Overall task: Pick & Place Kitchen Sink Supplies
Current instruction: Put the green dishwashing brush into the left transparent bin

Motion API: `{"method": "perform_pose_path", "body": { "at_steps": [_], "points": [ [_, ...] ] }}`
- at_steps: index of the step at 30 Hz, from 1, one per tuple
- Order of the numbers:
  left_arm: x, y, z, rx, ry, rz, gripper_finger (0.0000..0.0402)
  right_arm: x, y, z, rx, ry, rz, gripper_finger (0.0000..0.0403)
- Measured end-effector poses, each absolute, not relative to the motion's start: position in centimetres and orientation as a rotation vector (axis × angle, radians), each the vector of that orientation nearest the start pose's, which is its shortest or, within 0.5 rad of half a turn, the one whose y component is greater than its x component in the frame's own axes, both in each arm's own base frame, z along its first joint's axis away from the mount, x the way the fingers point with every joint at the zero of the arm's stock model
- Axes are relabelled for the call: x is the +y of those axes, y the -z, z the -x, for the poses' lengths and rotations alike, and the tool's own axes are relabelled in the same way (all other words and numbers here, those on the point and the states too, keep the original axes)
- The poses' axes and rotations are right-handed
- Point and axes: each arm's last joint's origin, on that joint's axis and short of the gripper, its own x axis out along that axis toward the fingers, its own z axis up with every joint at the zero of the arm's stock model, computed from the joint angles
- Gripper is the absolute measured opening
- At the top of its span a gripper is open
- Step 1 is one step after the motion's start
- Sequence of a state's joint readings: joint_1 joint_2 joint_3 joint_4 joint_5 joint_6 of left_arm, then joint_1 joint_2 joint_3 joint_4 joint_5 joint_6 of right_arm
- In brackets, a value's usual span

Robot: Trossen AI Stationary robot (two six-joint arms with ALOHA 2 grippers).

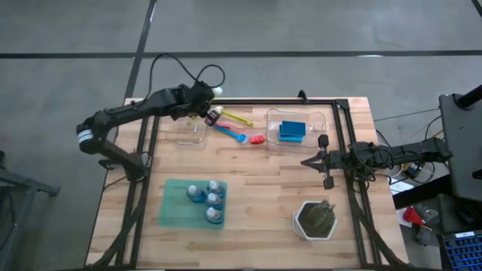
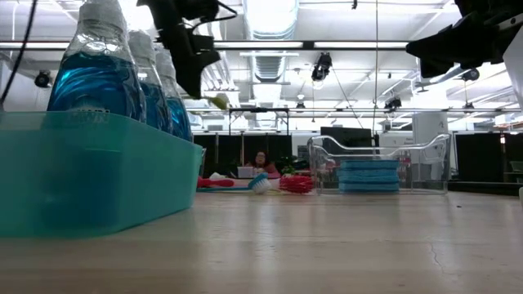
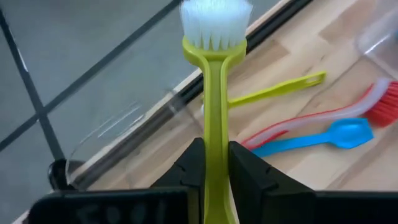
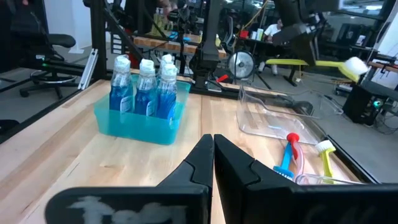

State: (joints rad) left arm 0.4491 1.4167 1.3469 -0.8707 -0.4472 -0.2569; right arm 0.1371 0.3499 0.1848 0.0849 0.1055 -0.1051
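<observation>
Left hand (image 3: 214, 171) clamped on slim yellow-green plastic brush with white bristles (image 3: 215, 93), held in air above clear plastic bin (image 1: 188, 132) at wooden surface (image 1: 256, 188) far edge. Right hand (image 4: 213, 155) pressed together, empty, near right edge.

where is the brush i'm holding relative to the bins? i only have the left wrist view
Observer: The left gripper holds the yellow-green brush above the far edge of the empty clear bin on the table's left side.
Operator: is anything in the other bin
Observer: Yes, the clear bin on the right holds blue sponges, stacked.
Operator: where's the right arm
Observer: The right gripper is shut and empty, parked near the table's right edge, just in front of that bin.
Operator: bottles placed yet
Observer: Four bottles of blue liquid stand in the teal tray at front left.
</observation>
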Motion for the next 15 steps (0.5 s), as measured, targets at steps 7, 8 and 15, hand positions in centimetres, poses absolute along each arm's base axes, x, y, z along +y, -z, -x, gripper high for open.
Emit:
{"method": "perform_pose_path", "body": {
  "at_steps": [7,8,15],
  "points": [
    [13.4,-31.0,-21.6,0.871,-1.062,0.258,0.0041,1.3,-20.5,-11.9,0.078,-0.036,0.116,0.0008],
    [13.5,-30.4,-21.3,0.867,-1.076,0.265,0.0044,1.3,-20.5,-11.9,0.078,-0.036,0.117,0.0008],
    [14.8,-26.2,-19.4,0.876,-1.144,0.317,0.0047,1.3,-20.5,-11.9,0.078,-0.036,0.115,0.0008]
  ]
}}
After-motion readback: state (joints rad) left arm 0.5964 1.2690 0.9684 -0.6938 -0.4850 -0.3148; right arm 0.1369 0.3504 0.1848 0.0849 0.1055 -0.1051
